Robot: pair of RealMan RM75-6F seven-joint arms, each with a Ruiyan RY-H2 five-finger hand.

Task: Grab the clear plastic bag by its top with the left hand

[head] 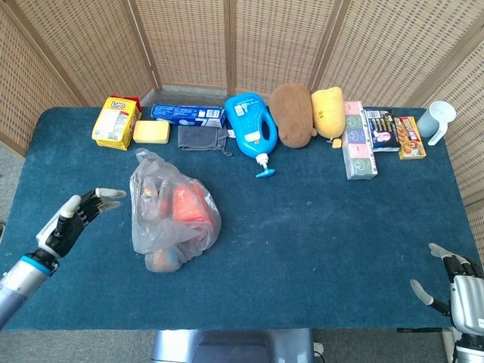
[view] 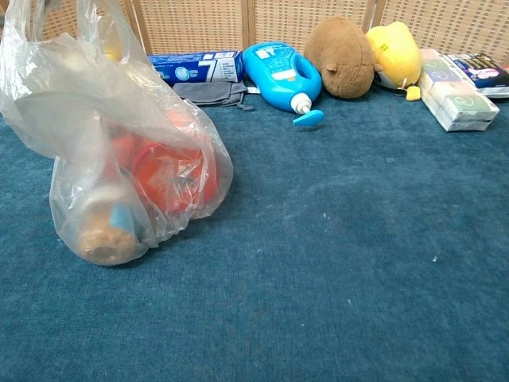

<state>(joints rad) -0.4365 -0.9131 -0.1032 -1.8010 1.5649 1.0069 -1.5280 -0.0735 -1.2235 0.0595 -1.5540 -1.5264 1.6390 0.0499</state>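
The clear plastic bag [head: 172, 212] lies on the blue table, left of centre, with orange and red items inside; its loose top [head: 146, 159] points toward the far side. The chest view shows the bag [view: 119, 159] filling the left, its handles rising to the top edge. My left hand [head: 76, 218] hovers open just left of the bag, fingers spread toward it, a small gap between fingertips and plastic. My right hand [head: 457, 286] hovers open at the near right corner, far from the bag. Neither hand appears in the chest view.
Along the far edge stand a yellow box [head: 116, 122], a yellow sponge [head: 151, 131], a blue box [head: 187, 113], a grey cloth [head: 201, 137], a blue detergent bottle [head: 252, 128], brown [head: 293, 113] and yellow [head: 328, 112] plush toys, boxes [head: 359, 140] and a cup [head: 439, 119].
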